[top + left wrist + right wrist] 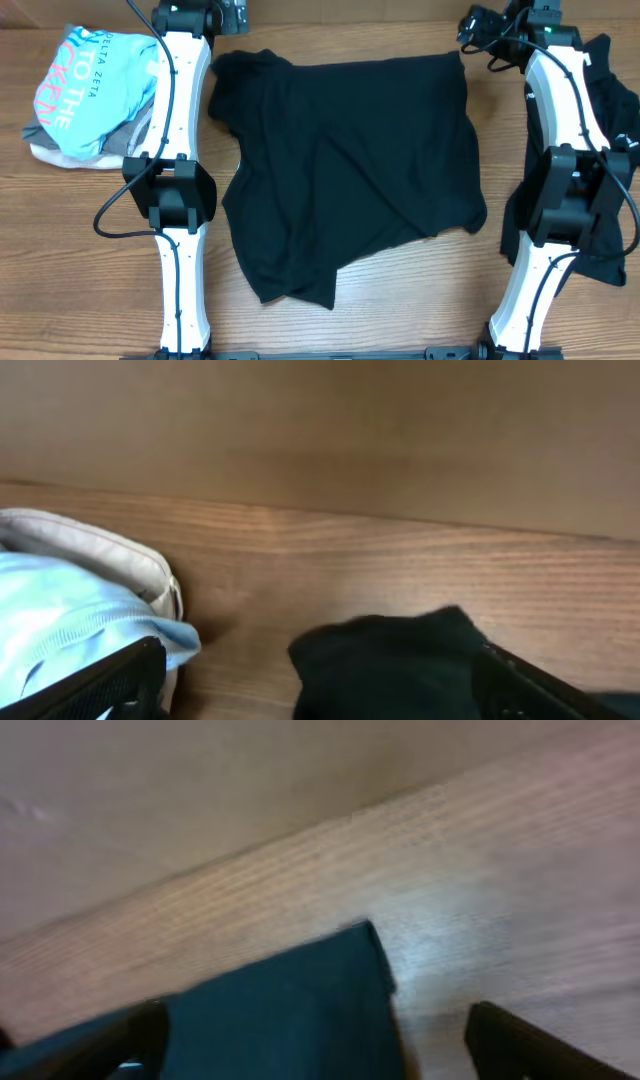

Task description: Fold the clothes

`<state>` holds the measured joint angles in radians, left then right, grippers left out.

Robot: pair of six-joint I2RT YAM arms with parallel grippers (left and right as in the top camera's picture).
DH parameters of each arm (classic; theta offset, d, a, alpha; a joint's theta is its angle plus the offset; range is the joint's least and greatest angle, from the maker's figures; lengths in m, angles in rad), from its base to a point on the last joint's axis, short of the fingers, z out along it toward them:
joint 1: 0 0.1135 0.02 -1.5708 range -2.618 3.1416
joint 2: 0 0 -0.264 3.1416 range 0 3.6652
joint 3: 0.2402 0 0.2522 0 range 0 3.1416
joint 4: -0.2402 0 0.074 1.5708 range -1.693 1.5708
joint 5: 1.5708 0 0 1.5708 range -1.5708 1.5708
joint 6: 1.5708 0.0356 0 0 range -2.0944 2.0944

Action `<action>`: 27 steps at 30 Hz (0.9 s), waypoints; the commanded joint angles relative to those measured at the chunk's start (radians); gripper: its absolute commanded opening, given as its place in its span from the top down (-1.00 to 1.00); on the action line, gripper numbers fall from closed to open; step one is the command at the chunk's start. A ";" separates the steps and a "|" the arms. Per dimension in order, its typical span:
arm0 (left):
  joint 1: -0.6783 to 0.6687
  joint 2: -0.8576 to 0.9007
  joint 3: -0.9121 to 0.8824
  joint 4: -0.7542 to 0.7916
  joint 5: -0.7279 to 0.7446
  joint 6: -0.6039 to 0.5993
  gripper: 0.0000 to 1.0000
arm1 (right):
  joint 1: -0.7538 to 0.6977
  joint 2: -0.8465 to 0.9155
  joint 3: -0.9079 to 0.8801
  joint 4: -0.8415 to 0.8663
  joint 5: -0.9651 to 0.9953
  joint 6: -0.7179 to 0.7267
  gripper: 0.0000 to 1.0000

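A black shirt lies spread out and rumpled in the middle of the wooden table. My left gripper hovers at the shirt's far left corner. In the left wrist view the left gripper stands wide open, with the shirt's sleeve edge lying between its fingers, not pinched. My right gripper is at the far right corner. Seen from its wrist, the right gripper is also wide open over the shirt corner.
A pile with a light-blue lettered tee, a grey garment and a beige one sits at the far left, close to the left finger. More black clothes lie under the right arm. A wall rises behind the table.
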<state>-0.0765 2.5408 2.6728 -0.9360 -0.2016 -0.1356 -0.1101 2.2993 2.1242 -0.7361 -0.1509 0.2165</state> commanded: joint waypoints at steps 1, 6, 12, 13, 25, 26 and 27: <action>0.003 -0.052 0.014 -0.044 0.017 -0.014 -1.00 | -0.011 -0.057 0.071 -0.063 0.018 0.004 -1.00; 0.001 -0.220 0.014 -0.215 0.149 -0.026 -1.00 | -0.018 -0.192 0.174 -0.348 0.000 -0.013 -1.00; -0.004 -0.425 0.014 -0.380 0.283 -0.047 -1.00 | -0.018 -0.369 0.227 -0.585 0.001 -0.016 -1.00; -0.005 -0.459 0.014 -0.421 0.283 -0.056 -1.00 | -0.018 -0.404 0.227 -0.627 0.001 -0.019 -1.00; -0.031 -0.637 -0.021 -0.754 0.264 -0.093 -1.00 | -0.018 -0.583 0.225 -0.958 0.001 0.008 -1.00; -0.043 -0.666 -0.031 -0.754 0.266 -0.098 -1.00 | -0.018 -0.626 0.225 -0.958 0.001 0.021 -1.00; -0.049 -0.682 -0.037 -0.754 0.265 -0.098 -1.00 | -0.018 -0.651 0.225 -0.958 0.001 0.021 -1.00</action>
<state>-0.0978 1.9144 2.6514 -1.6871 0.0425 -0.2115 -0.1246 1.7363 2.3478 -1.6951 -0.1524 0.2157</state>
